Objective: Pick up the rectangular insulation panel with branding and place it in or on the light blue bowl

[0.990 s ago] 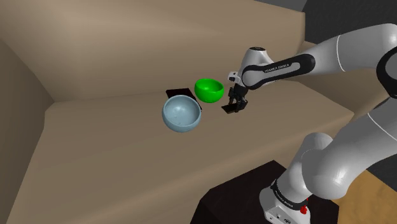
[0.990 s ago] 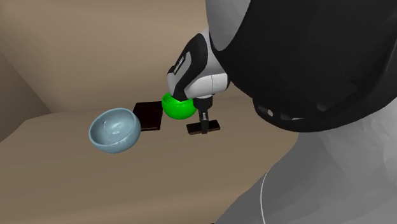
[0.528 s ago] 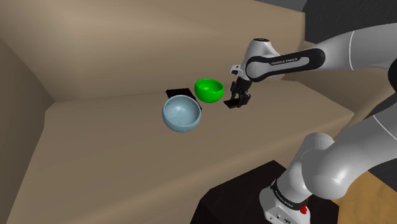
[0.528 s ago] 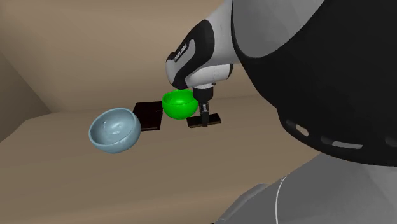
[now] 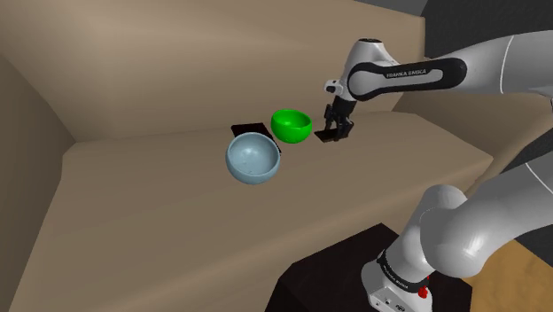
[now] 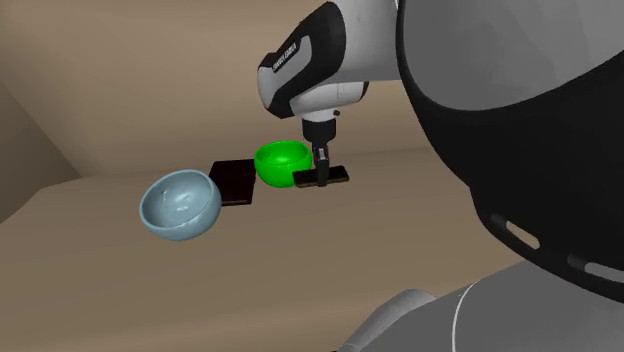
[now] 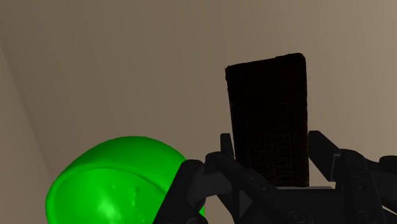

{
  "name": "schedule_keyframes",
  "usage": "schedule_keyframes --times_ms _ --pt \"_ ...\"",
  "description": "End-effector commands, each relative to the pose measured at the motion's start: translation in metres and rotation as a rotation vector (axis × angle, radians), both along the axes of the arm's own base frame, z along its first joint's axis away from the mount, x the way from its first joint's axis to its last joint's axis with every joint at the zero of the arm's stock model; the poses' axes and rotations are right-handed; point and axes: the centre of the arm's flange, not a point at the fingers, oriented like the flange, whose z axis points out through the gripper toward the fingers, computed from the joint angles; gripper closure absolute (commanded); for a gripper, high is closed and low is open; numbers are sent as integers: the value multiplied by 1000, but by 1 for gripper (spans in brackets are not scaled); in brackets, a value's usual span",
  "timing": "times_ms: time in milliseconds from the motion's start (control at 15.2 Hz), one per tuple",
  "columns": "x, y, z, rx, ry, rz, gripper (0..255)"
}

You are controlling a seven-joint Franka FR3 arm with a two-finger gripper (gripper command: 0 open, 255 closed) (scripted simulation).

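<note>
The gripper (image 6: 320, 172) is closed on the panel (image 6: 322, 178), a dark, flat rectangle with faint lettering on its face. In the wrist view the two black fingers (image 7: 210, 167) clasp it across its short width, and its long axis reaches out past the fingertips. In the second exterior view it hangs level, near the frame's middle and a little above centre, its length running left to right under the downward-pointing hand. It appears to be clear of the tan surface (image 5: 177, 230) (no contact shows beneath it).

Just beside the panel, on its left in both exterior views, stands the green bowl (image 5: 291, 126). It sits close enough that the panel's near end overlaps its rim in the second exterior view, though whether they touch cannot be told. Further left and lower in the frame lies a dark square slab (image 6: 236, 182), flat on the surface. Beyond that is the light blue bowl (image 6: 180, 204), tipped so that its opening faces partly toward the camera.

The coming move turns on that line. The target bowl lies to the left of and below the gripper in both exterior views, with the green bowl and the slab between them (the green one being the more likely snag). My judgement is that the carry should keep height over the green rim. The panel's length should then be brought over the blue bowl's opening before it is released.
</note>
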Motion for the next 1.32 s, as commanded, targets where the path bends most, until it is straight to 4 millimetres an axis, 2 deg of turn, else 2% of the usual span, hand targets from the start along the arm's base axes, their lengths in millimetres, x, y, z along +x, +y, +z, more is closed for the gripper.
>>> schedule_keyframes --times_ms 0,1188,1254 --pt "2 0 11 0 1 0 255" --pt "2 0 106 0 1 0 255" --pt "2 0 107 0 1 0 255"
